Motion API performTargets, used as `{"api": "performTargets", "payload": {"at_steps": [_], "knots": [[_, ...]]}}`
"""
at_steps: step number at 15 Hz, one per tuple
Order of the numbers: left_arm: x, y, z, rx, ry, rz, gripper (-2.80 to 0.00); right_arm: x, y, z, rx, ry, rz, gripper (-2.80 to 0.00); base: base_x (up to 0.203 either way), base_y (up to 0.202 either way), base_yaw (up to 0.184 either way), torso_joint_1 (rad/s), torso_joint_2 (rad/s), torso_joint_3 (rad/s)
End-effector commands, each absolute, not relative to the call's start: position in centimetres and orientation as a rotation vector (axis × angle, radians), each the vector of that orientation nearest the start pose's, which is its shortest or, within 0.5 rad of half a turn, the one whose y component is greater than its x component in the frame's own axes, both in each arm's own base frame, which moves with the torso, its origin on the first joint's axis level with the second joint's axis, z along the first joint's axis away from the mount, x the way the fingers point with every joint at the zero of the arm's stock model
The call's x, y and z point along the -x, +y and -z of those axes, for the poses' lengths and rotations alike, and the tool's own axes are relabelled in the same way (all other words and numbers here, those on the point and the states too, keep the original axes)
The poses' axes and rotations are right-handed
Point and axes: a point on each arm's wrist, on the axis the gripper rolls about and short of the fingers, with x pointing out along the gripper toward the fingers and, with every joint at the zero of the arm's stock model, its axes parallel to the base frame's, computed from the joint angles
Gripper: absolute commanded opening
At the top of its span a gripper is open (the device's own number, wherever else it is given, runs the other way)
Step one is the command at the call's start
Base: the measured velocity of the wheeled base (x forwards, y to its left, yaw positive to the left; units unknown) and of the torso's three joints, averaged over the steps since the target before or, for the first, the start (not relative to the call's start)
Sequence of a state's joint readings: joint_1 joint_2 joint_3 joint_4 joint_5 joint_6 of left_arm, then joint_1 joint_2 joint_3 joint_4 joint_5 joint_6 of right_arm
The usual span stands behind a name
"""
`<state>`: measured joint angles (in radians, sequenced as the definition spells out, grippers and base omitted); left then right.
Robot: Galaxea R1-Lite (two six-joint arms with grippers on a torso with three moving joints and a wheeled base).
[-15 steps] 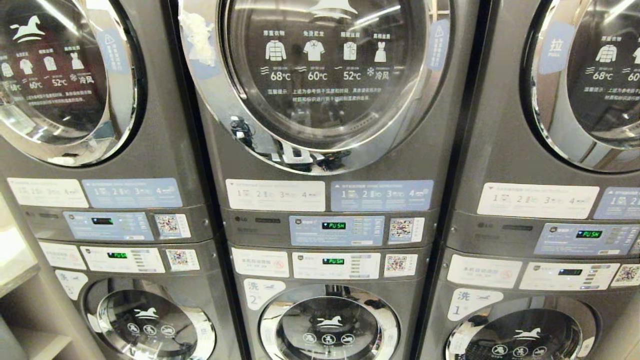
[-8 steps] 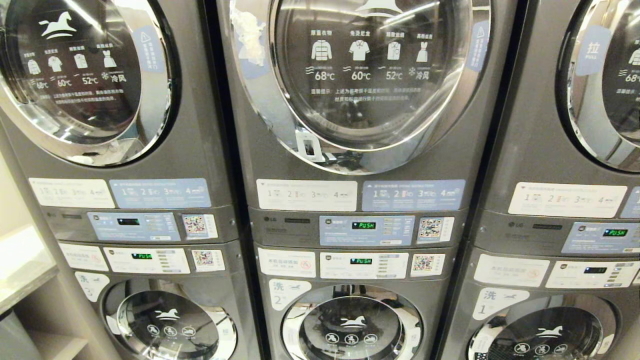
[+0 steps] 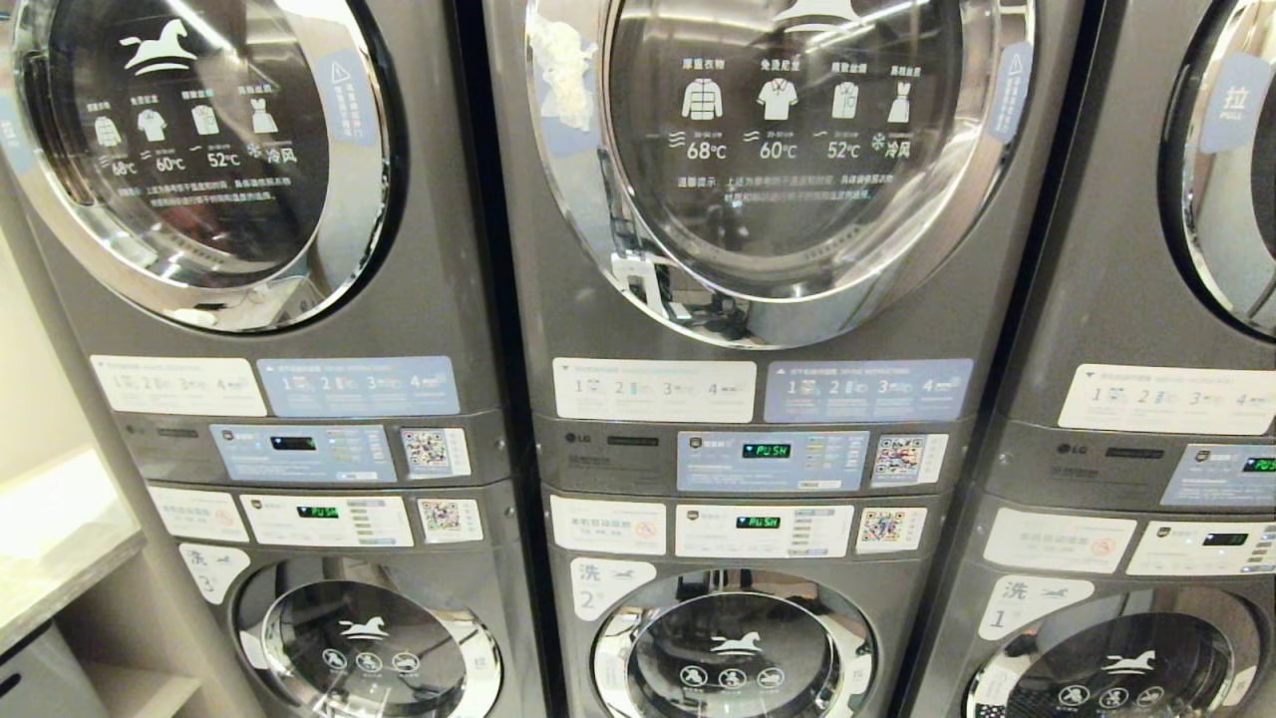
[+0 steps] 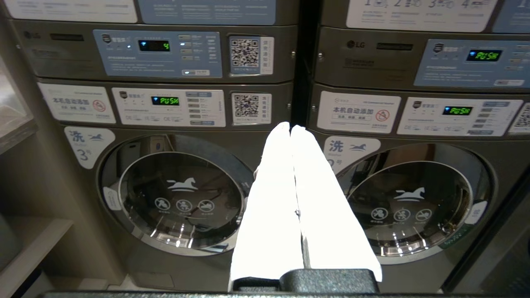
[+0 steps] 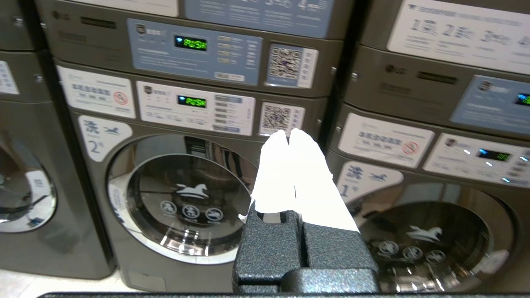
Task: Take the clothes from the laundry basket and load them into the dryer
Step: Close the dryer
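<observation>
Since neither arm shows in the head view, both appear parked low in front of the robot, and only the wrist cameras show the claws. Nearest, the left gripper (image 4: 290, 129), two long white fingers on a black mount, has its fingers pressed together with nothing between them; it points level at the seam between two lower machines. The right gripper (image 5: 288, 133), of the same build, is likewise pressed together and empty, aimed at the gap between the machines marked 2 and 1. Judged from this, both are carried tucked and closed so they stay out of the way until the robot is lined up.

Beyond the claws stand the dark grey steel stacked machines. The lower washer (image 3: 733, 648), with its round chrome-ringed glass door, sits under two blue-and-white control panels (image 3: 768, 489) showing green lettering.

Farthest up is the middle dryer's large round chrome-rimmed door (image 3: 788, 150), printed with white garment icons and temperatures. It is fully closed, so it will need opening before anything goes in.

The laundry basket and the clothes appear in none of the views, so I cannot tell where they are; loading looks not yet begun.
</observation>
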<state>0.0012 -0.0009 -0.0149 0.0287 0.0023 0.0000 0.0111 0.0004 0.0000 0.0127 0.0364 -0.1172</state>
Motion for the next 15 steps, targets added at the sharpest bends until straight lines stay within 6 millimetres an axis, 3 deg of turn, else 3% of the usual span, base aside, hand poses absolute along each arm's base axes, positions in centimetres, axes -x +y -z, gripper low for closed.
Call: {"api": "performTargets", "payload": {"at_steps": [1,9,15], "knots": [[2.41,0.01,-7.65,0.000,0.014,-0.003,-2.80,2.28,0.06,-7.42,0.118,0.009,-0.048,-2.80,0.050,-0.004,0.020,0.009,0.00,-0.002],[2.40,0.01,-7.64,0.000,0.012,-0.003,-2.80,2.28,0.05,-7.42,0.112,0.010,-0.047,-2.80,0.189,-0.001,0.003,0.008,0.00,0.003],[2.48,-0.05,-7.78,-0.068,0.015,0.023,-2.80,2.28,0.03,-7.42,0.086,0.011,-0.034,-2.80,0.019,0.000,0.000,0.001,0.00,0.001]]}}
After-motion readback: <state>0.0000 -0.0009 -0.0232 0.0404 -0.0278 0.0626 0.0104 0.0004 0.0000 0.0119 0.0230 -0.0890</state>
